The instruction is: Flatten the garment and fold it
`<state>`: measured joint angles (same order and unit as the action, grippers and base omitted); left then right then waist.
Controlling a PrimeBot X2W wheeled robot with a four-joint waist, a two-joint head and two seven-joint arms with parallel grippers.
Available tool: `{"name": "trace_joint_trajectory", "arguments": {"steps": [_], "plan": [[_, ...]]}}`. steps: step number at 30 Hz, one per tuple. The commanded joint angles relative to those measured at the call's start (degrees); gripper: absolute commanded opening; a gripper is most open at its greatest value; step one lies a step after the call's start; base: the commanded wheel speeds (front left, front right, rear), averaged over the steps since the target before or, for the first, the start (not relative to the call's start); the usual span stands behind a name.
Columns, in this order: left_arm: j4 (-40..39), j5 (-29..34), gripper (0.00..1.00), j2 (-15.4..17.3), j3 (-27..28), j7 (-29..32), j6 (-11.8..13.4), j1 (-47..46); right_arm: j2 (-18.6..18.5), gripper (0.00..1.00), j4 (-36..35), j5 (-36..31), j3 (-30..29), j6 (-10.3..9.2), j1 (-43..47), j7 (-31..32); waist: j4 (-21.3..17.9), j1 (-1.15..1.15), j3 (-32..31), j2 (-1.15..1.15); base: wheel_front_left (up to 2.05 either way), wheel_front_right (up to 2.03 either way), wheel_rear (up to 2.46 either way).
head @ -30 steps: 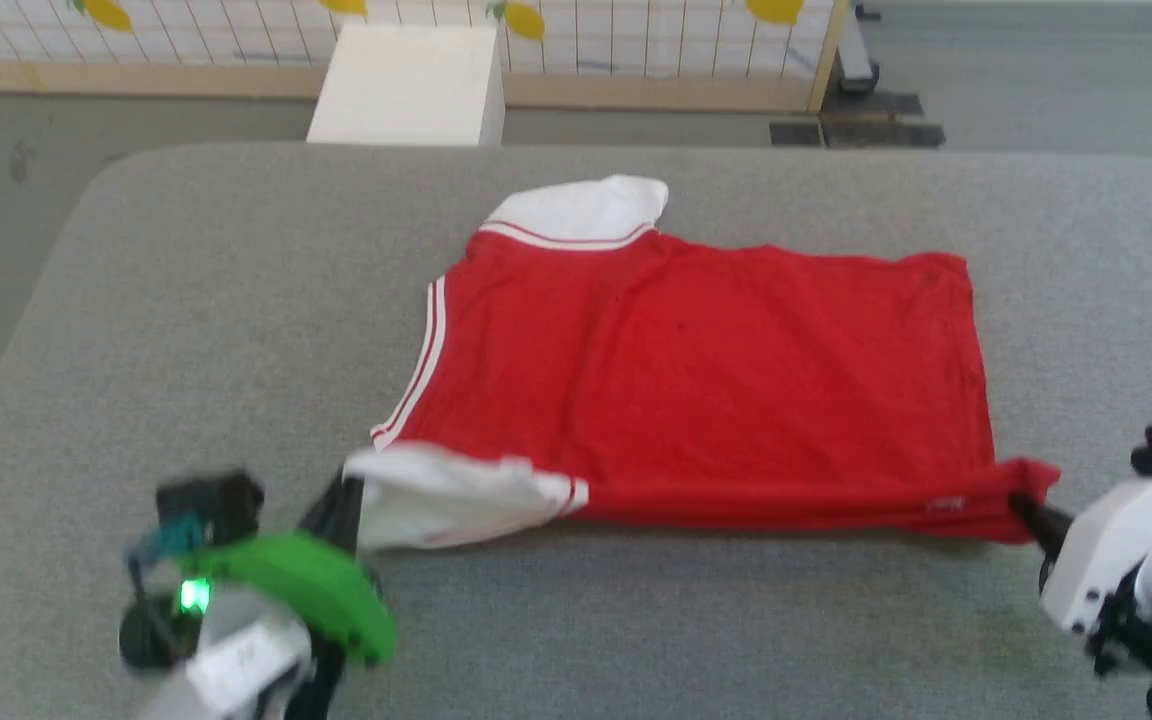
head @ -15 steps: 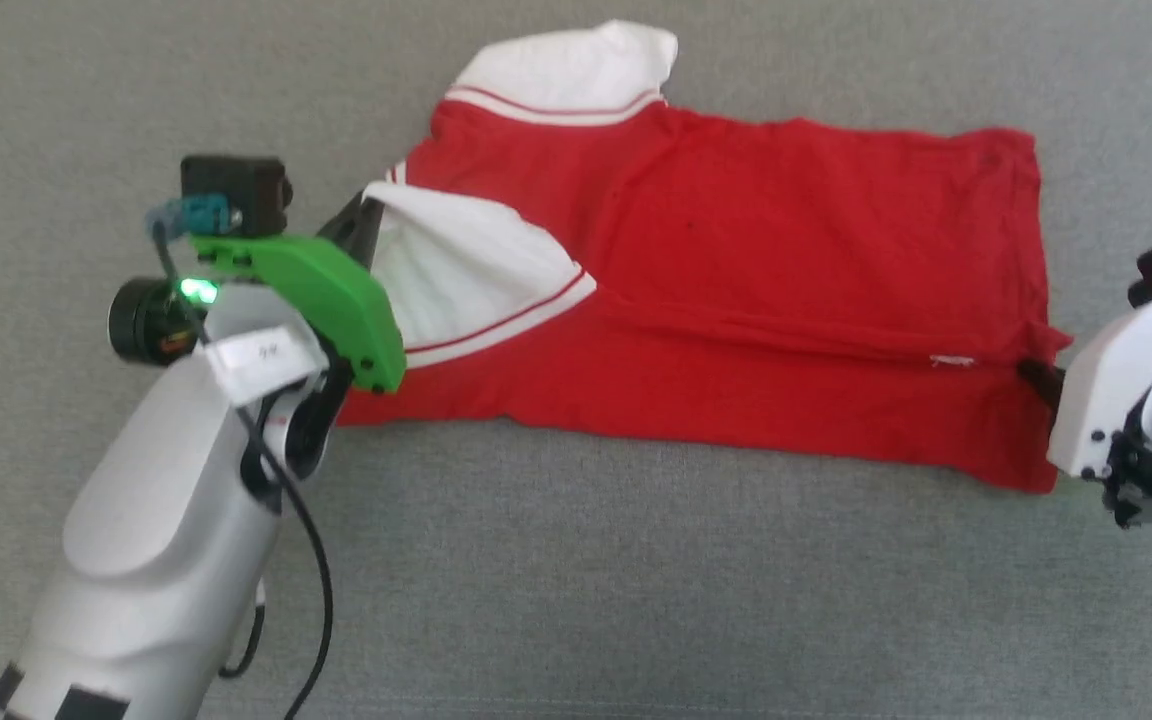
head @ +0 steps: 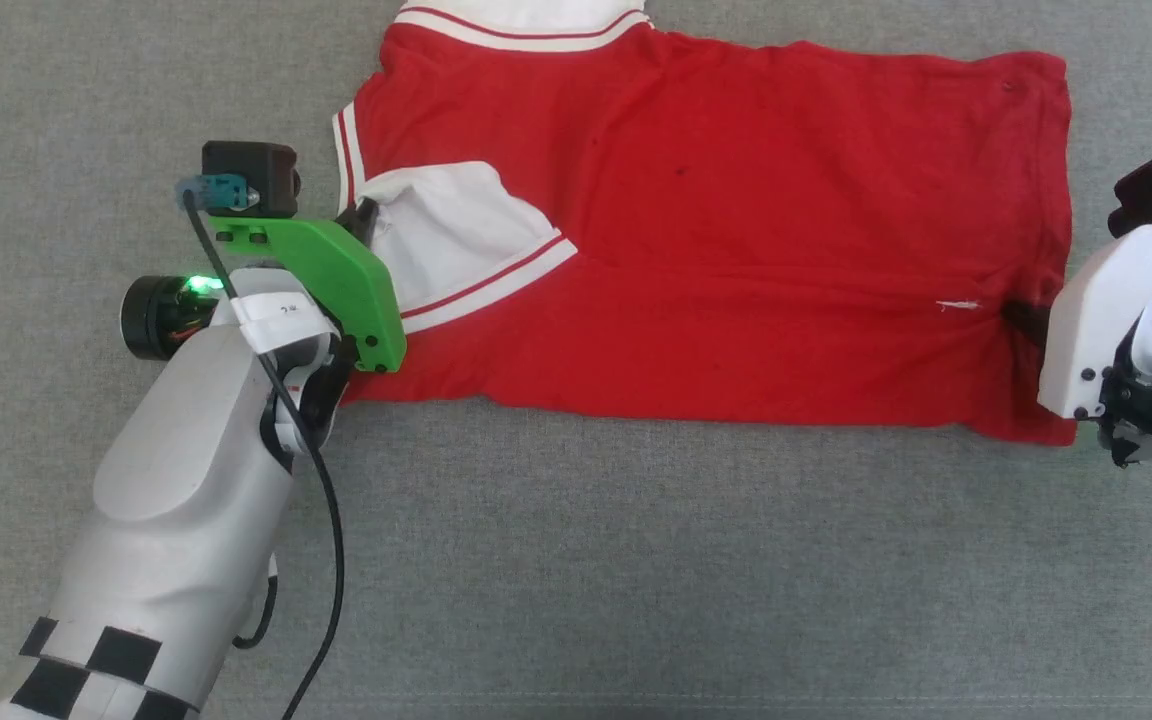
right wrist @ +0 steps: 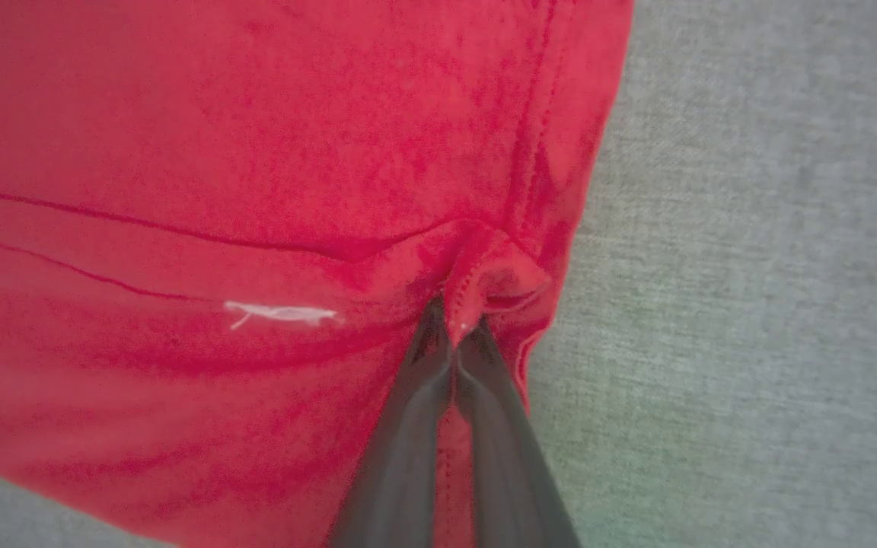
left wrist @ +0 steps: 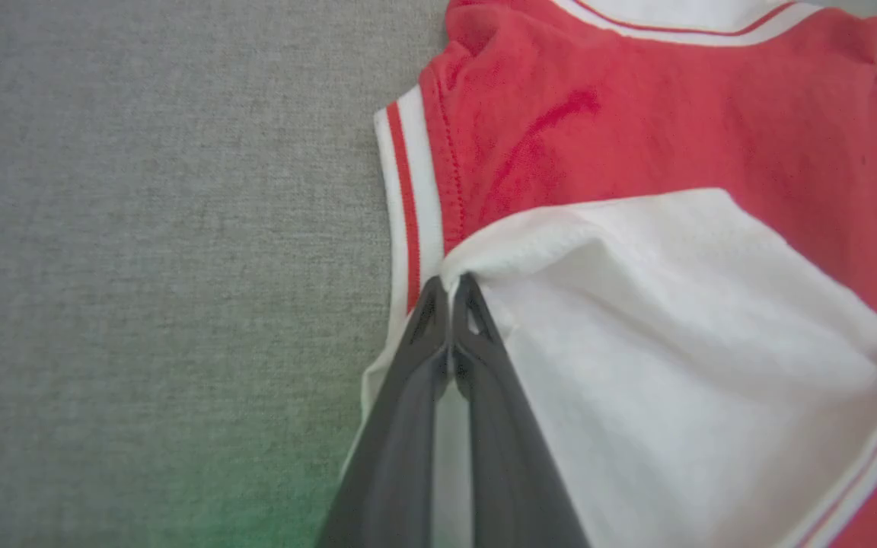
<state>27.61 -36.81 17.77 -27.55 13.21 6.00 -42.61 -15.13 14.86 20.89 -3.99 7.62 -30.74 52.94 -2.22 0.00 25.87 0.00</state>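
Two claws, each pinched tight on cloth: the left claw (left wrist: 450, 288) has its dark fingers (left wrist: 404, 403) pressed together on the cuff edge of the white sleeve (left wrist: 674, 358). The right claw (right wrist: 454, 320) is clamped the same way on a bunched corner of red hem (right wrist: 495, 278). Between them the garment (head: 736, 230) lies sideways across the grey tabletop (head: 636, 560), collar end by the left arm and hem end by the right. The sleeve sits turned in over the red body, and a long crease (head: 786, 300) runs from one claw to the other. I'd say they hold the two ends of the near edge so it carries over straight as a lengthwise fold. The second sleeve (head: 521, 15) pokes out at the far edge, flat as far as I can see. The left arm's green bracket (head: 336, 275) and black cable (head: 326, 520) hang over the shirt's near corner, hiding how the cloth lies there. A small white thread (head: 958, 305) shows just beside the right claw.
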Motion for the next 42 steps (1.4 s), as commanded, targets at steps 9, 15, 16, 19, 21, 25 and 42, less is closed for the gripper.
{"name": "trace_joint_trajectory", "arguments": {"steps": [9,15,16,19,21,25,42], "plan": [[2.0,-1.5,1.0,0.3,2.5,-4.5,0.1,0.9,1.6,1.0,-0.1,4.4,-4.8,-0.13,4.9,-6.0,0.8,0.0,-10.6,0.0,0.0,0.0,0.0],[-3.1,-2.2,1.0,1.8,5.4,-12.1,0.9,6.6,3.4,1.0,-5.9,6.3,-7.8,-0.13,10.1,-15.8,1.0,0.0,-17.0,0.0,0.0,0.0,0.0],[-4.2,-2.0,1.0,2.1,5.7,-13.7,1.0,8.0,3.4,1.0,-6.7,6.5,-7.9,-0.13,11.2,-17.8,1.0,0.0,-17.8,0.0,0.0,0.0,0.0],[-7.9,-1.3,1.0,2.7,6.4,-19.6,1.5,13.9,3.2,1.0,-9.4,6.3,-7.7,-0.13,15.4,-24.7,1.2,0.0,-19.9,0.0,0.0,0.0,0.0],[-9.9,-0.7,1.0,3.0,6.6,-23.3,1.6,17.9,3.0,1.0,-10.5,5.7,-7.3,-0.13,18.2,-29.1,1.3,0.0,-20.9,0.0,0.0,0.0,0.0],[-12.4,0.9,1.0,3.2,6.4,-26.5,2.6,25.2,2.1,1.0,-10.9,3.4,-6.5,-0.13,23.4,-36.8,1.8,0.0,-22.2,0.0,0.0,0.0,0.0],[-13.8,4.6,1.0,2.1,5.2,-28.1,4.3,36.1,4.0,1.0,-7.5,1.1,-6.2,-0.13,32.3,-42.8,2.6,0.0,-24.3,0.0,0.0,0.0,0.0]]}}
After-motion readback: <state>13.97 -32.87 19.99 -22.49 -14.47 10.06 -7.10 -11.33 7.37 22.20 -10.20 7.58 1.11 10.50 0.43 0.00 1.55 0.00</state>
